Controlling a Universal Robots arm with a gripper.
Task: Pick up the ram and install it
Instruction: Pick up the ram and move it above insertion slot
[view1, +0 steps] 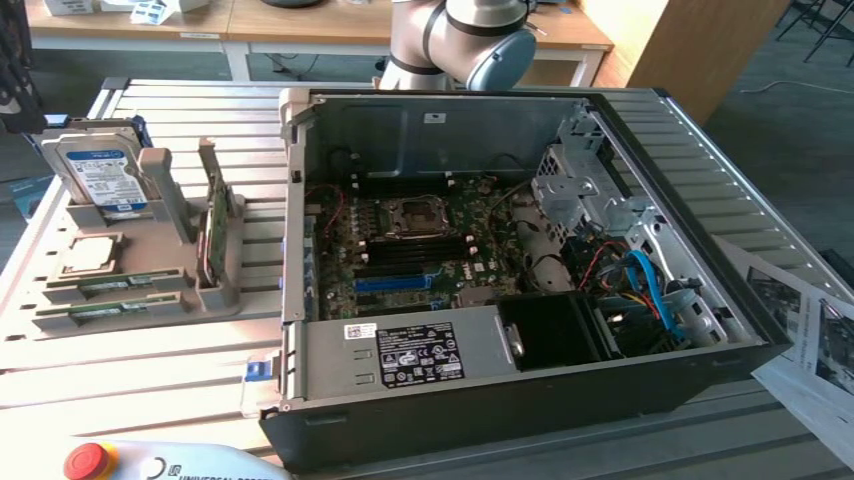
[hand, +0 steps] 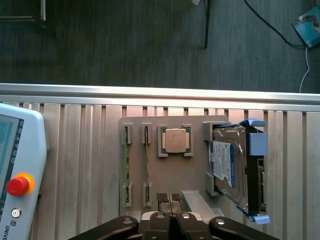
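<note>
Ram (hand: 126, 165) stands on edge in a slot of the gray holder (hand: 167, 175), with a second stick (hand: 147, 165) just beside it. Both are ahead of my fingertips, untouched. My gripper (hand: 169, 199) is clenched on nothing, over the holder's near edge. Wrist view: processor (hand: 175, 140) and hard drive (hand: 232, 167) off to one side. Exterior view: open computer case (view1: 534, 405) beside the holder, motherboard (view1: 350, 250) exposed inside.

Robotics lab: open PC case (view1: 534, 415), teach pendant (hand: 22, 150), alu bench (view1: 120, 370).
</note>
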